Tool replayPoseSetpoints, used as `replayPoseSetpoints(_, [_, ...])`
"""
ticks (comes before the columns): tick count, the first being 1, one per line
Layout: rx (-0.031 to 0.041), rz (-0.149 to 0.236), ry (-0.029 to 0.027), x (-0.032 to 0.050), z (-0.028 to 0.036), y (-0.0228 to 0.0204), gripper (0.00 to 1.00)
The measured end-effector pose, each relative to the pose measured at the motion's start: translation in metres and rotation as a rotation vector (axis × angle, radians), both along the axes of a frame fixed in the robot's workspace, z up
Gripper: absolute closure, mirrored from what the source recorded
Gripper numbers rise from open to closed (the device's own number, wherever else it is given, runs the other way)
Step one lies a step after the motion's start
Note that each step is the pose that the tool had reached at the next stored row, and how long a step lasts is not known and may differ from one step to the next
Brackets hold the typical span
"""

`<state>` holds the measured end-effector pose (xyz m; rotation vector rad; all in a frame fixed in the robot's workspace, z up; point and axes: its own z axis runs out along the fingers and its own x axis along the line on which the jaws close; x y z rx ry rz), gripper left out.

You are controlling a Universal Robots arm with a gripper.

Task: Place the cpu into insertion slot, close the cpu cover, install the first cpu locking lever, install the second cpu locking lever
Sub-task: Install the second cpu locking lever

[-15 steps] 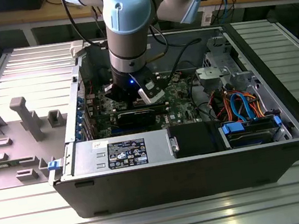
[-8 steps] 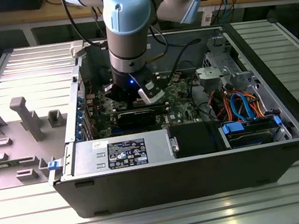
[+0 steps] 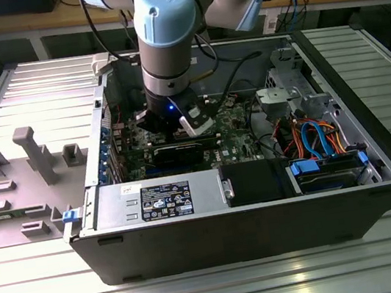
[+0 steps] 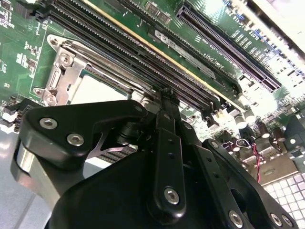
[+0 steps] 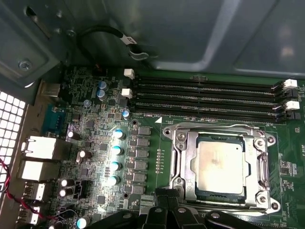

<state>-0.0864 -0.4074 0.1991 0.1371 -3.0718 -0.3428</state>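
I see the flat, silvery-grey cpu (image 5: pixel 220 167) seated in the insertion slot (image 5: pixel 220 194), with the thin square metal cpu cover (image 5: pixel 220 138) framing it. The gripper (image 5: pixel 167 206) hovers just beside it; fingers' state: closed, holding nothing.

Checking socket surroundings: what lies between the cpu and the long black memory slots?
In the first wrist view, the cpu cover edge and green board lie between the cpu and memory slots.

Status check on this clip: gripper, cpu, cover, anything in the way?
Gripper low over motherboard, at socket edge. Cpu seated in insertion slot, cpu cover down around it. Memory slots alongside, nothing blocking.
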Motion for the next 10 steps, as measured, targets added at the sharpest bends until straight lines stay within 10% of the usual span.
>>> replayPoseSetpoints(10, [-0.0014,0.000,0.0002,-0.0017,0.0060,0.0006,0.89])
